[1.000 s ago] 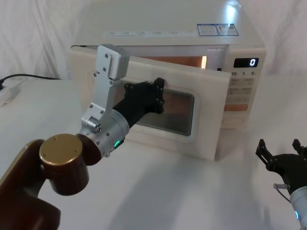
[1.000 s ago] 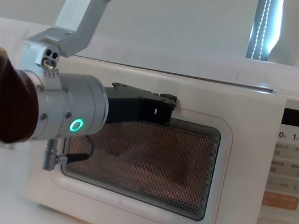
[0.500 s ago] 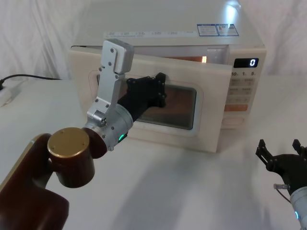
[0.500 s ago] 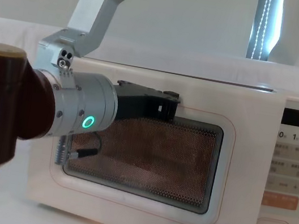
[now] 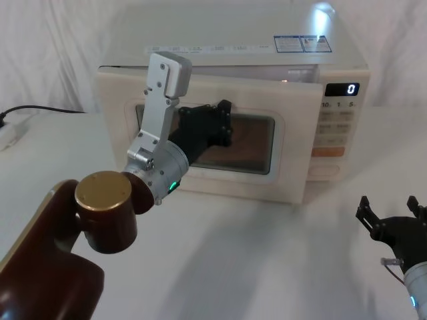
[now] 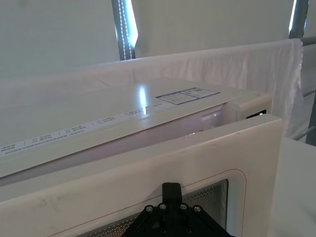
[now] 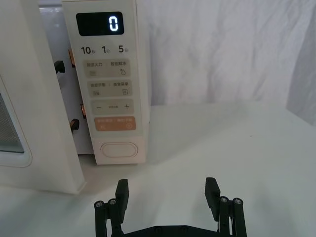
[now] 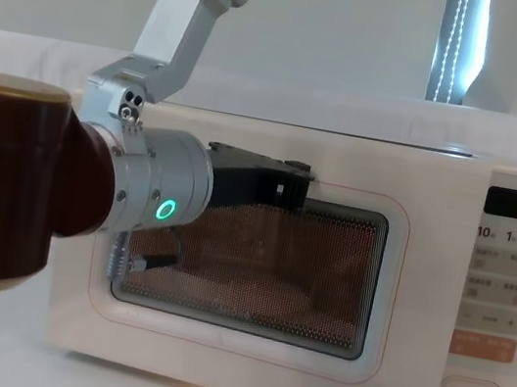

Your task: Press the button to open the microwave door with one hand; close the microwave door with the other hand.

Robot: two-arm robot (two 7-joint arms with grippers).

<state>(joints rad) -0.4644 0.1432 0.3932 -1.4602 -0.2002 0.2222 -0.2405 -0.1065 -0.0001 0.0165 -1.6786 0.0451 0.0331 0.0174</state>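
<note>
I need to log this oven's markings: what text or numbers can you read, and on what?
"0": lit display atop the control panel.
"10", "1", "5": top key row, with tiny unreadable characters beside them.
Beige keys' print, orange key: too small.
Top stickers: unreadable.

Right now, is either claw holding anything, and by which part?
Nothing is held. The left claw presses against the upper part of the door's window without gripping it. The right claw hangs open and empty above the table, in front of the button.
</note>
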